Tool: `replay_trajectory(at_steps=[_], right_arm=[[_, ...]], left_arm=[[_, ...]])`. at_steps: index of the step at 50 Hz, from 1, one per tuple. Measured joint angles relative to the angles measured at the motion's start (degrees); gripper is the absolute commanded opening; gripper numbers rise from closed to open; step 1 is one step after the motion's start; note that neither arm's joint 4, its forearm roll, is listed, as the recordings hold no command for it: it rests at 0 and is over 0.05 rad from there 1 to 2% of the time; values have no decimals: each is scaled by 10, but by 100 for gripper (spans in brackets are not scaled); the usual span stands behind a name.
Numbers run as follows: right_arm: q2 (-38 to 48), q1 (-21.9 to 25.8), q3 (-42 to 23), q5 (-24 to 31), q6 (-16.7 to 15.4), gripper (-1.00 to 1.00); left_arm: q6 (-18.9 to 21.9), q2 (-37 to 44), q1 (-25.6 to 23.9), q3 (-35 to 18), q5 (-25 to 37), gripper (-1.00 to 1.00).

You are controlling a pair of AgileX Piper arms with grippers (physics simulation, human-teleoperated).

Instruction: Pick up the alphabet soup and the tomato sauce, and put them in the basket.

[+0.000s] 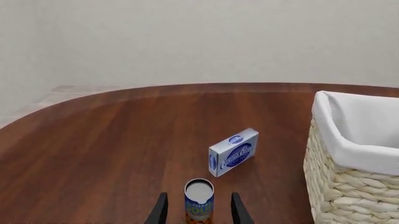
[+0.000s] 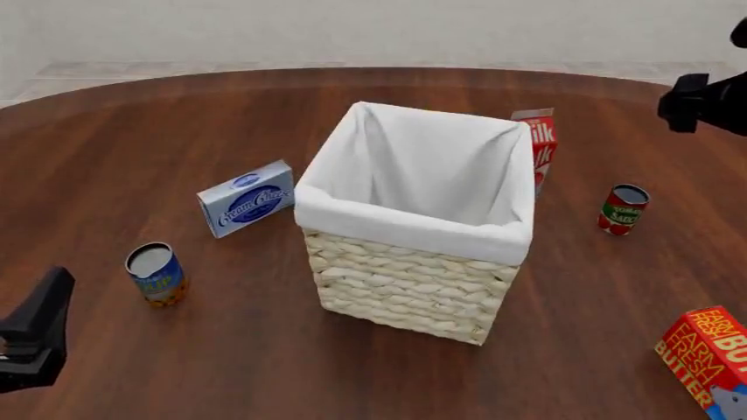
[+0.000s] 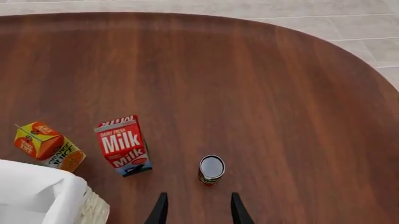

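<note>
The alphabet soup (image 2: 156,274) stands upright on the table, left of the basket (image 2: 403,229). In the left wrist view the can (image 1: 199,200) sits ahead of my open left gripper (image 1: 199,215), centred between the fingers and not touched. In the front view the left gripper (image 2: 35,337) is low at the near left, short of the can. The tomato sauce (image 2: 624,209) stands upright to the right of the basket. My right gripper (image 3: 198,212) is open above the table, with the can (image 3: 211,170) just ahead of its fingers. It shows at the front view's right edge (image 2: 701,103).
A blue-and-white cream cheese box (image 2: 245,198) lies left of the basket, beyond the soup. A milk carton (image 2: 540,144) stands behind the basket's right corner, with an orange juice carton (image 3: 48,146) beside it. A red butter box (image 2: 712,354) lies at the near right.
</note>
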Motion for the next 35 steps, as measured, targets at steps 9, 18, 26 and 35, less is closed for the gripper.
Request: replay_trajectory(at_steps=[9,18,26,35], right_arm=[[15,-11,8,-14,-4,100],[30,-20,15,-28,-6,100],[46,-24,18,-40,-5,100],[62,-26,17,-50,-2,100]], left_arm=[[-1,-2,0,0,3,100],[-1,9,0,0,-6,100],[-1,36,-1,0,-31,100],[0,51,-1,0,-45,100]])
